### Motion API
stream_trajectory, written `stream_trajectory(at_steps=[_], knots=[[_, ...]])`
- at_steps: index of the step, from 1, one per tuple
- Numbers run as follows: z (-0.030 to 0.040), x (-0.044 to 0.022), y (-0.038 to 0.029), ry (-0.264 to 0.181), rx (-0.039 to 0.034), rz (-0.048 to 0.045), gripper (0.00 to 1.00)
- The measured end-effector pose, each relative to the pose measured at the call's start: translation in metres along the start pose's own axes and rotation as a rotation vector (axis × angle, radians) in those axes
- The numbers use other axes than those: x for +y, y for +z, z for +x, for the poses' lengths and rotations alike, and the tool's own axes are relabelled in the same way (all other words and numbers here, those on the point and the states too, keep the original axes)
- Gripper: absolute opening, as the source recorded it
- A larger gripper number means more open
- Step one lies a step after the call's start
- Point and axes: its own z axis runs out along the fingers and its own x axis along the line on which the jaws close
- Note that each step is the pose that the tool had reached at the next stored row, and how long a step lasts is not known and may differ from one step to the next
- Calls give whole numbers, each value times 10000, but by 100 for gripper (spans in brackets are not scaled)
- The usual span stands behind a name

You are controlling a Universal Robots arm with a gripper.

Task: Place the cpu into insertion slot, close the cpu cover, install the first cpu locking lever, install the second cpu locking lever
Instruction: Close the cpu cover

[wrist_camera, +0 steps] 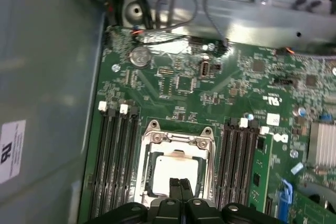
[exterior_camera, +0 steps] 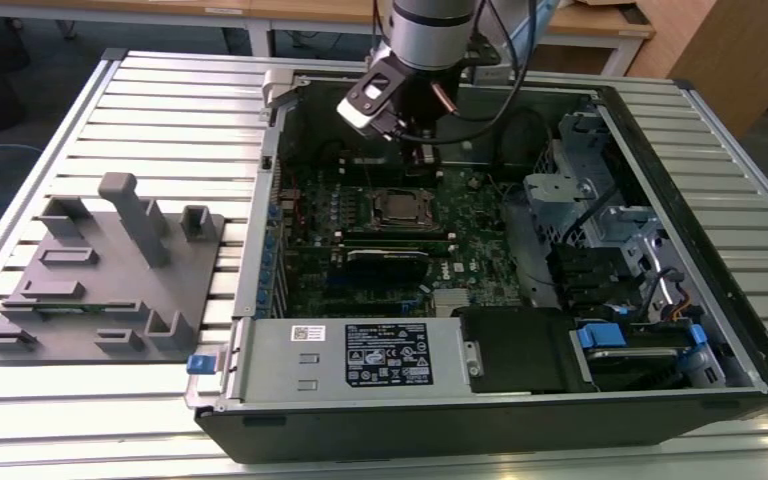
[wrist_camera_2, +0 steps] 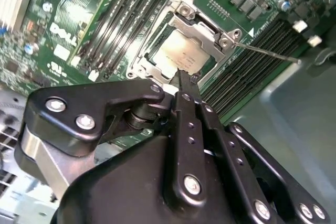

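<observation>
The cpu (wrist_camera_2: 178, 53) (wrist_camera: 175, 171), with its silvery top, lies in the insertion slot (exterior_camera: 398, 207) on the green motherboard. The silver cpu cover (wrist_camera_2: 202, 30) (wrist_camera: 178, 141) lies flat around it, framing the chip. A thin metal locking lever (wrist_camera_2: 268, 52) sticks out sideways from one corner of the socket. My gripper (wrist_camera_2: 181, 76) (wrist_camera: 180, 183) hovers just above the socket's edge, fingers shut together with nothing between them. In the exterior view the gripper (exterior_camera: 418, 148) hangs inside the case, a little beyond the socket.
The open computer case (exterior_camera: 704, 330) lies on a slatted table. Black memory slots (wrist_camera: 118, 156) flank the socket on both sides. A power supply (exterior_camera: 357, 355) and drive bays (exterior_camera: 624, 250) fill the near side and the exterior view's right. A grey fixture (exterior_camera: 104, 270) stands at the exterior view's left.
</observation>
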Motion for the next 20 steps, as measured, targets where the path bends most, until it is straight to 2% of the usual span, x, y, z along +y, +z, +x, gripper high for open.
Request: stream_trajectory(at_steps=[20], knots=[[0, 0, 8, -3640, 77, -67, 10]])
